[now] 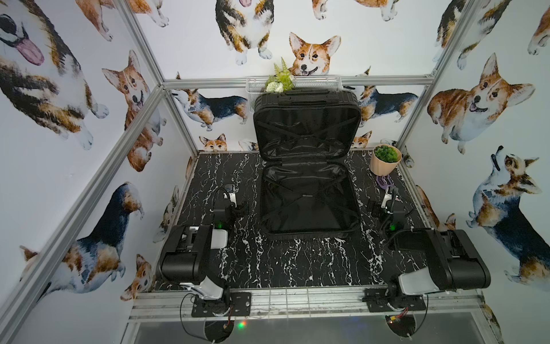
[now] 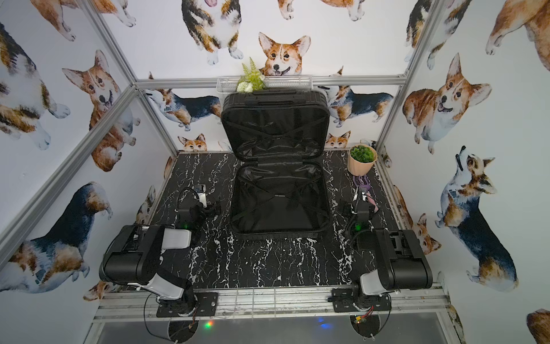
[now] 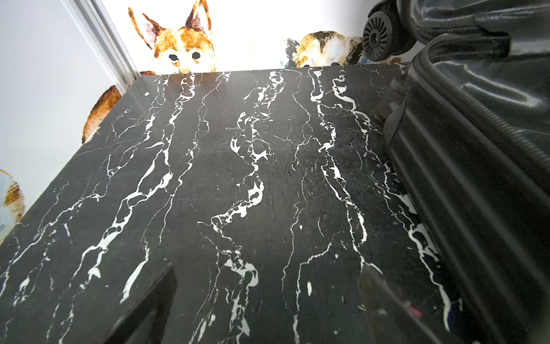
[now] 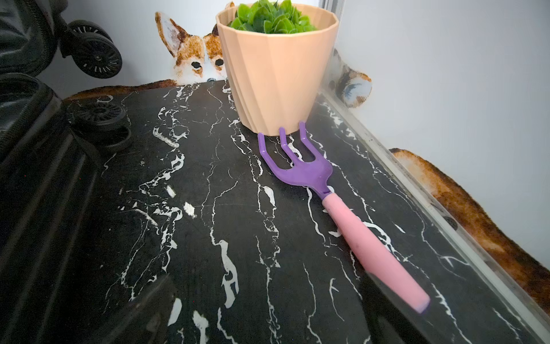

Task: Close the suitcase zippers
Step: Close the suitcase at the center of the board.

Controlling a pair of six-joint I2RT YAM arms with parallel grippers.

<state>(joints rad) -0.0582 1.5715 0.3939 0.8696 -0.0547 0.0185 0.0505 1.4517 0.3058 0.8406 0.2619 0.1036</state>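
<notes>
Zippers legible: wrist cams only.

Peach plant pot at 1 o'clock on marble counter; purple-pink garden fork just beside; wire basket, fern at 12 o'clock.

Black all over on the suitcase, ribbed shell and glossy lining alike, and the wheels are black too. Under it the table shows black marble-look, white veins streaking through. Out at two o'clock from the case, a peach pot topped with green leaves; just by it a rake, purple head, pink handle. And the walls: white, printed with corgis in orange, black and white. Frame rails, plain silver.
</notes>
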